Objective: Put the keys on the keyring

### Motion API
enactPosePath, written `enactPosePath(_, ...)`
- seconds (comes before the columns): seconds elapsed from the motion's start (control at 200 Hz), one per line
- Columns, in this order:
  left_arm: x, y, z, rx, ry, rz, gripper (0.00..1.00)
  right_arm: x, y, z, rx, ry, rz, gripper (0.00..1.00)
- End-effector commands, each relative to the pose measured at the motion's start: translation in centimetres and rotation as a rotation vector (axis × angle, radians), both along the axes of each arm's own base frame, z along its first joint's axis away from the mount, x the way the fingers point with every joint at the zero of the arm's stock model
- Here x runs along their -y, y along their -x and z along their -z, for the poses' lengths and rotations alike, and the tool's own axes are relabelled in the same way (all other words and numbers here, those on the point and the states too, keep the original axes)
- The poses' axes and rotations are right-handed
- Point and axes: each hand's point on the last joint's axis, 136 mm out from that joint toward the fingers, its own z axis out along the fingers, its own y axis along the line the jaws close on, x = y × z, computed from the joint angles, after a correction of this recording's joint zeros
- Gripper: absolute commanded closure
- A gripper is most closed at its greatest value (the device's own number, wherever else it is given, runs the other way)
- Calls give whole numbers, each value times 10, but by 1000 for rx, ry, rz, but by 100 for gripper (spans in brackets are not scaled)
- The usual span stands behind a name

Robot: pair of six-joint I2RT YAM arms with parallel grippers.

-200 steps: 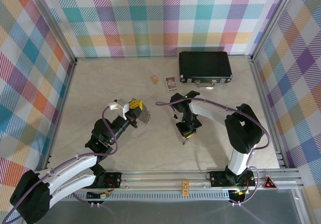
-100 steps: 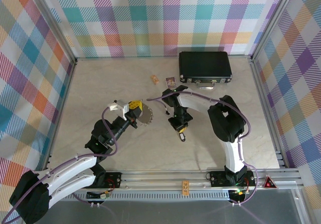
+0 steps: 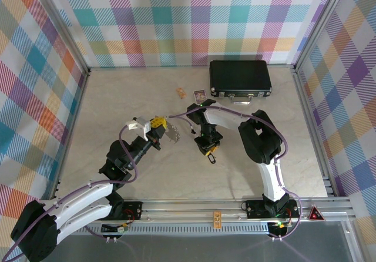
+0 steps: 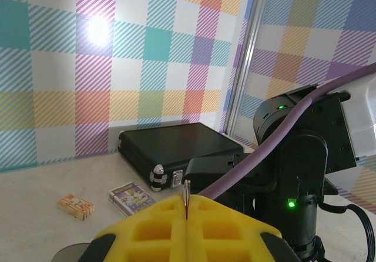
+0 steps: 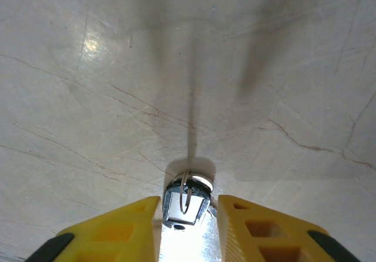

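Two hands — left hand (image 4: 187, 214) pinches keyring (image 4: 187, 192) edge-on | right hand (image 5: 188, 200) slightly parted — key (image 5: 184, 214) lengthwise in its gap, head outward.

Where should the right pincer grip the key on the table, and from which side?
Grip the key by its metal blade, behind the black head, from above, a finger on each long edge. It seems to lie flat, and this leaves the head free; the open right pincer straddles it.
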Motion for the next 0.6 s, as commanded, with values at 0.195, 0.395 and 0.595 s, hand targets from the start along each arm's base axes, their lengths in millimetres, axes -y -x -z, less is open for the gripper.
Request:
enactPosePath(0.195,-5,6,-12,45,23,-17,100,-10,-8,-21,36,-31,-6,65)
enactPosePath(0.395,-9,7,-14,54,25,-30,100,-16,-18,-21,46,-31,-1,66)
enactPosePath(0.595,-8,7,-13,53,24,-28,100,-18,-17,-19,43,-39,-2,67)
